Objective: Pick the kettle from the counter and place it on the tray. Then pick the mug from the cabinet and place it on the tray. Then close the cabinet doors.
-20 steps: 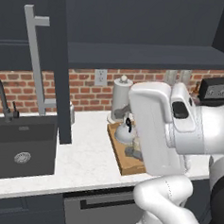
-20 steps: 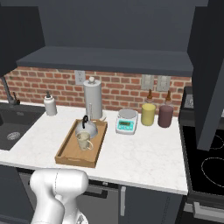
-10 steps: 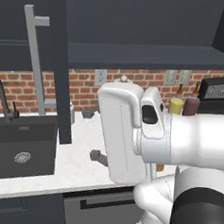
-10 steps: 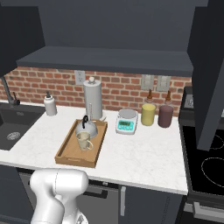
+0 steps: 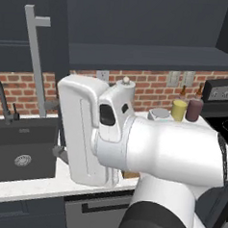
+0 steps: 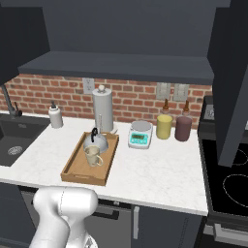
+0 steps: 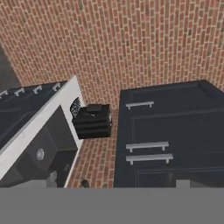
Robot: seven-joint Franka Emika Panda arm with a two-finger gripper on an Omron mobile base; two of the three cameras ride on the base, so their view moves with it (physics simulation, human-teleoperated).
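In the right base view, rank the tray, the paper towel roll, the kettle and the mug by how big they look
1. tray, clearly the largest.
2. paper towel roll, tall, standing farther back.
3. kettle and mug, both on the tray: they look close in size, the kettle slightly bigger; the mug sits nearer the camera, so I won't separate them firmly.

tray (image 5: 130, 175): left base view, all but a sliver at 6 o'clock of the arm's white casing is hidden.
paper towel roll (image 5: 125, 85): lower part behind the arm.
scale (image 5: 159, 113): half covered by the arm.
cabinet door (image 6: 231, 82): cut off at 3 o'clock edge, right base view.
mug (image 6: 92, 156): side mark too small to read.
sink (image 6: 10, 140): cropped at 9 o'clock.
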